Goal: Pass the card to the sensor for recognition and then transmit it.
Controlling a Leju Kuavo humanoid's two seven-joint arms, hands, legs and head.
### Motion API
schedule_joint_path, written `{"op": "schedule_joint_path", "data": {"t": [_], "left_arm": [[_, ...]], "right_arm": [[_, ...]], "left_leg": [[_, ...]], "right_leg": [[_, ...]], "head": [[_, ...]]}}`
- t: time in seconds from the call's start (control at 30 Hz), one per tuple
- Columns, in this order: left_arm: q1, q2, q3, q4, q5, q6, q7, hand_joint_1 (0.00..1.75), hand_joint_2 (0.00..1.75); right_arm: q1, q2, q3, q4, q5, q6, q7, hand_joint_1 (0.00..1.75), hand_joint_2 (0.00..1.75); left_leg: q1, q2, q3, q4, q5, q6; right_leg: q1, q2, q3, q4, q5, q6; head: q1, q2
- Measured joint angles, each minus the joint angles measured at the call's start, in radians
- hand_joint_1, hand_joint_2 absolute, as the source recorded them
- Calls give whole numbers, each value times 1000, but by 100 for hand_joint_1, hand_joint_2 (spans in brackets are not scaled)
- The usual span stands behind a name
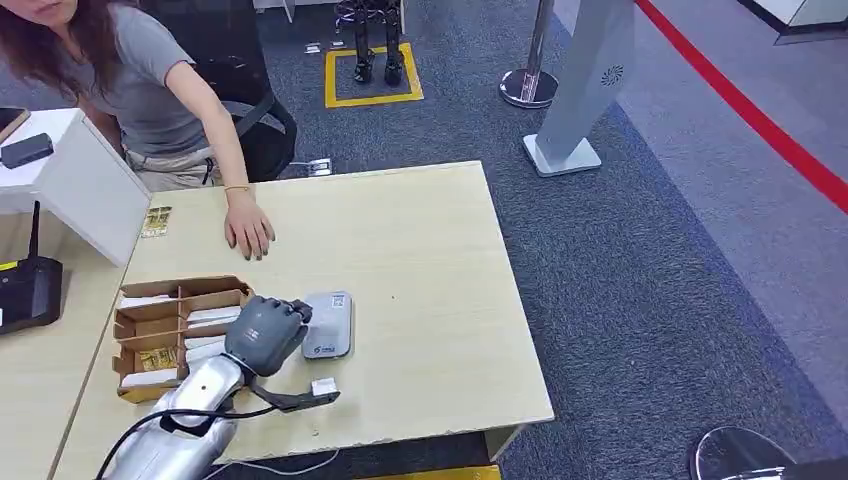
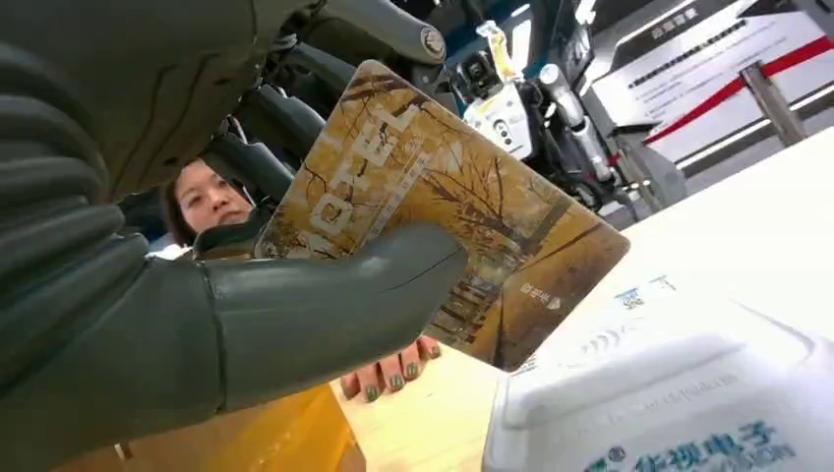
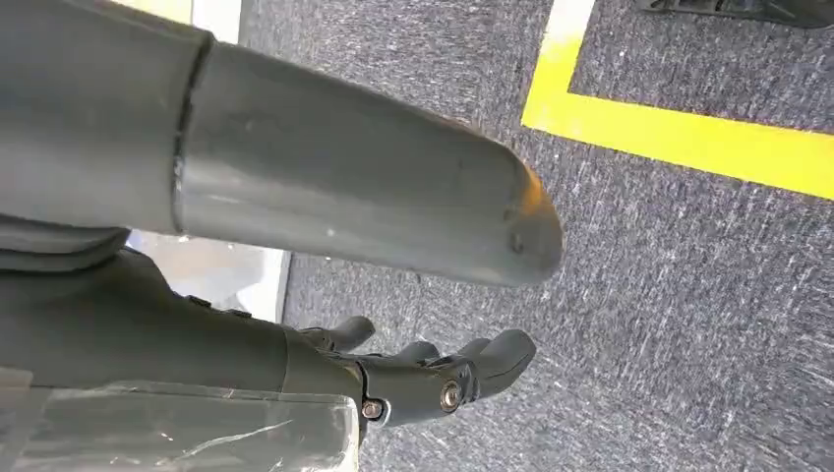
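My left hand [image 1: 265, 335] hovers at the left edge of the grey-white card sensor [image 1: 328, 325] on the light wooden table [image 1: 430, 260]. In the left wrist view the thumb and fingers of this hand [image 2: 295, 315] pinch a golden-brown hotel card [image 2: 443, 216] printed with trees. The card is tilted, its lower corner just above the sensor's top [image 2: 669, 393]. My right hand [image 3: 295, 197] hangs over the grey carpet with its fingers apart and nothing in them.
A cardboard box [image 1: 170, 335] with compartments of cards stands left of my hand. A person sits behind the table, one hand [image 1: 248, 228] flat on it. A small white tag [image 1: 323, 386] sits on the end of the black bracket on my left wrist. A black router [image 1: 25, 290] and a white partition [image 1: 85, 185] stand at left.
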Motion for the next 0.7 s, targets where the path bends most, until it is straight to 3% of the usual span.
{"op": "schedule_joint_path", "data": {"t": [0.7], "left_arm": [[3,27,0,7,66,-27,-21,175,175]], "right_arm": [[-5,0,6,0,-1,0,2,0,0]], "left_leg": [[0,0,0,0,0,0]], "right_leg": [[0,0,0,0,0,0]], "head": [[0,0]]}}
